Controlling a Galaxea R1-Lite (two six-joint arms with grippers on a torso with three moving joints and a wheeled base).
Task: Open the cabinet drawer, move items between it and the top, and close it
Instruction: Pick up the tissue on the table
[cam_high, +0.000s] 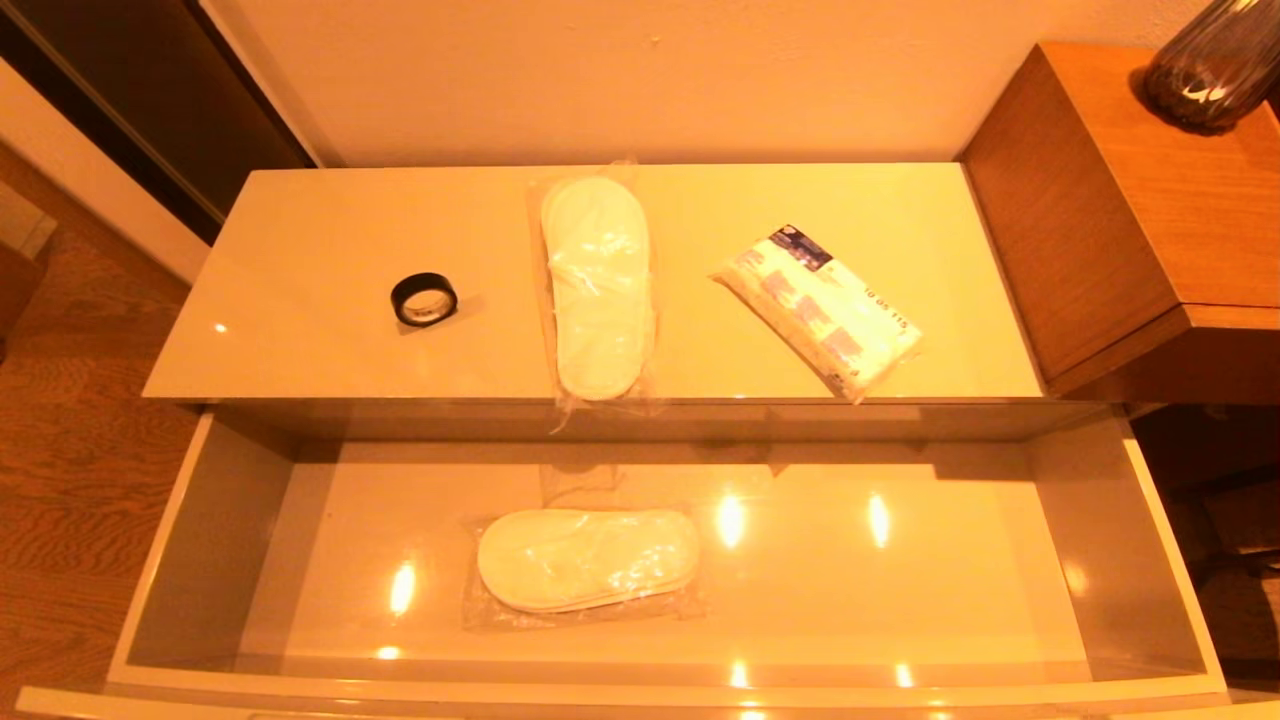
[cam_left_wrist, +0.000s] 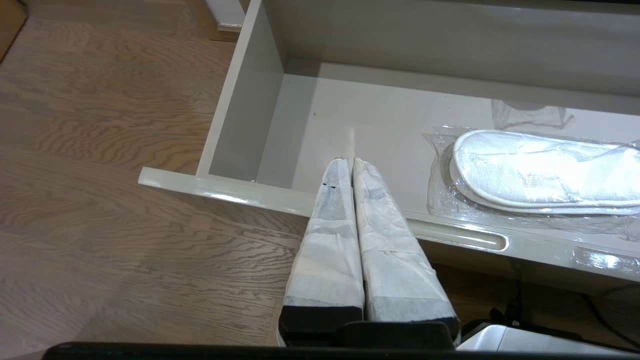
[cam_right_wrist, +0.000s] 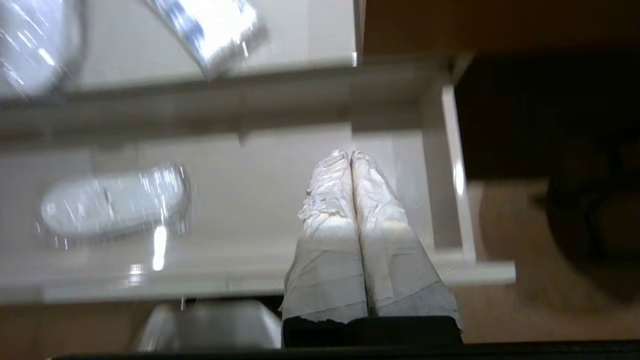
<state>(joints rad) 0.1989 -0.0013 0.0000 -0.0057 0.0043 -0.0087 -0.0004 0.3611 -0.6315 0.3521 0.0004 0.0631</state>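
The wide cream drawer (cam_high: 1170, 560) stands pulled out below the glossy cabinet top (cam_high: 300, 240). One bagged pair of white slippers (cam_high: 587, 558) lies inside the drawer. On the top sit a black tape ring (cam_high: 424, 298), another bagged pair of slippers (cam_high: 597, 285) and a white packet with blue print (cam_high: 820, 310). Neither gripper shows in the head view. My left gripper (cam_left_wrist: 349, 160) is shut and empty, hanging over the drawer's front left part, beside the slippers (cam_left_wrist: 540, 170). My right gripper (cam_right_wrist: 349, 153) is shut and empty over the drawer's right end; the packet (cam_right_wrist: 210, 30) shows beyond it.
A taller brown wooden cabinet (cam_high: 1100, 220) with a dark vase (cam_high: 1210, 65) adjoins the low cabinet on the right. Wood floor (cam_high: 80, 420) lies to the left. The drawer's side walls (cam_left_wrist: 245, 100) rise near each gripper.
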